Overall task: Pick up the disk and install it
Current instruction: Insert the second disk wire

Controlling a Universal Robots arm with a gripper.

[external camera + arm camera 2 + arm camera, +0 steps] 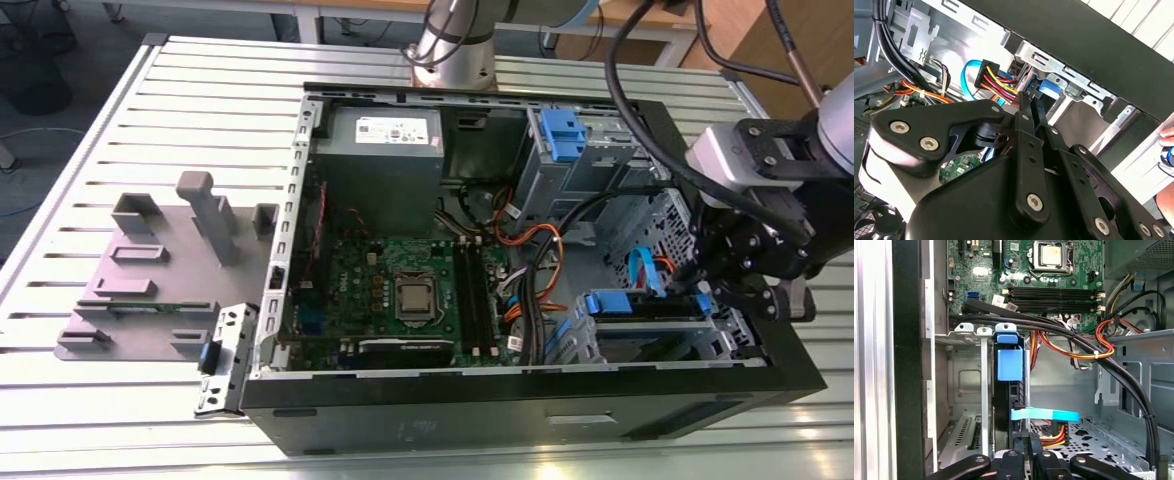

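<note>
Here my gripper [747,285] hangs over the corner of the open computer case [534,420] nearest the exterior view's right, just inside its black side wall. In both wrist views my fingers [1026,122] stand close together, narrow, with their tips down at the rear edge of the disk [1006,385]; whether they actually pinch that edge I cannot tell.

The disk stands on edge in the lower drive bay [961,380], a dark slab with its blue bracket [617,303] facing me, seated between the bay's silver rails. A flat blue data cable [1046,415] crosses right by my fingertips, and a bundle of red, yellow and orange power wires [1001,85] ends in a black plug just beside the disk.

Further along the case floor lies the green motherboard [400,290] with its processor socket [1053,254]. The grey power supply [384,150] fills the far corner, and a taller cage with a blue latch [561,135] stands next to it. The case rests on a slatted metal table [120,400], with a grey fixture plate [147,290] along the side at the exterior view's left.
</note>
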